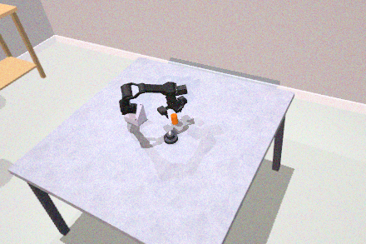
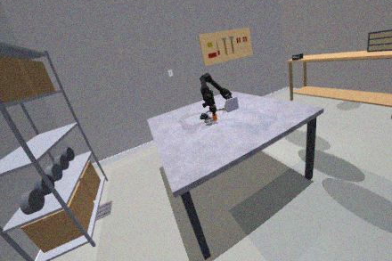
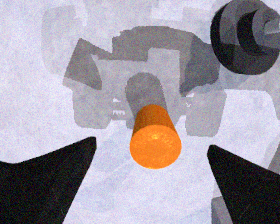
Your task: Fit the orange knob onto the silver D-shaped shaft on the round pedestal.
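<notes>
1. Orange knob [image 3: 155,140]: upright on the counter [image 1: 216,184], long axis vertical, round top face toward the wrist camera; centred between the two dark fingers, slightly below the middle of the wrist view, i.e. just ahead of and below the claw [image 3: 150,187].
2. Claw: spread nearly to its full width, gripping nothing; jaws well apart from the knob on either side, no contact visible. From the top view, claw [image 1: 172,108] poised directly above the knob [image 1: 174,118].
3. Round pedestal [image 3: 240,35] with silver D-shaped shaft [image 3: 268,27]: upper right of the wrist view, near the knob but apart from it. In the top view, pedestal [image 1: 170,138] just in front of the knob, toward the counter's near edge.
4. Governing relation, as judged: knob straight below the open claw, so a plain vertical descent straddling the cylinder, then closure across its diameter. Hole underneath, hidden from every view; flat-side orientation impossible to tell, hence a rotation check likely needed before seating on the shaft.
5. Single arm only; base beside a pale wedge-shaped block [image 1: 140,116].
6. Writing, brands, labels: none legible anywhere. Wall pegboard [image 2: 225,45] in the exterior view bearing tool shapes, no readable text.
</notes>
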Motion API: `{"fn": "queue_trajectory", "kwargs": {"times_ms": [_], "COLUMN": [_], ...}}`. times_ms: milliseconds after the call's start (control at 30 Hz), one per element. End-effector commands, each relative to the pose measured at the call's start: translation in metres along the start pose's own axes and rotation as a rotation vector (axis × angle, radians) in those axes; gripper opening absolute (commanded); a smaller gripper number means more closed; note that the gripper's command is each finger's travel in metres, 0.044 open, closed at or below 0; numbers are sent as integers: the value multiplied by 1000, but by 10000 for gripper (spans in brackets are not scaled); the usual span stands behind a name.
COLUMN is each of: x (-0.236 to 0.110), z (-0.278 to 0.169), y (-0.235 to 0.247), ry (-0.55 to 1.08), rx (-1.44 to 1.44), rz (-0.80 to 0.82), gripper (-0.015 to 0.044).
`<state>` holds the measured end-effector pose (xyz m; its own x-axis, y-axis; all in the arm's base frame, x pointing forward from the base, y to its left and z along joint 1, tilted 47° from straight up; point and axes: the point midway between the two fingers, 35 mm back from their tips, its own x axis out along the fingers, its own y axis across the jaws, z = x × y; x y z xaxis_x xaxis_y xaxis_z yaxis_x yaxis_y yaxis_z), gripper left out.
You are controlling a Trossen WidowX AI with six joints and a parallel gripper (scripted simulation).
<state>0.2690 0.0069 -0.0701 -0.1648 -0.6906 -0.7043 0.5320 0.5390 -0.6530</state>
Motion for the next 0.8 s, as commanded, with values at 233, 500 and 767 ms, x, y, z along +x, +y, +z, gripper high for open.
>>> {"fn": "queue_trajectory", "kwargs": {"times_ms": [233,500,767], "x": [20,33,45], "z": [-1,-1,-1], "y": [-1,-1,-2], "ry": [1,-1,-2], "rx": [-7,-7,-7], "rz": [-6,-7,-9], "gripper": [440,440,440]}}
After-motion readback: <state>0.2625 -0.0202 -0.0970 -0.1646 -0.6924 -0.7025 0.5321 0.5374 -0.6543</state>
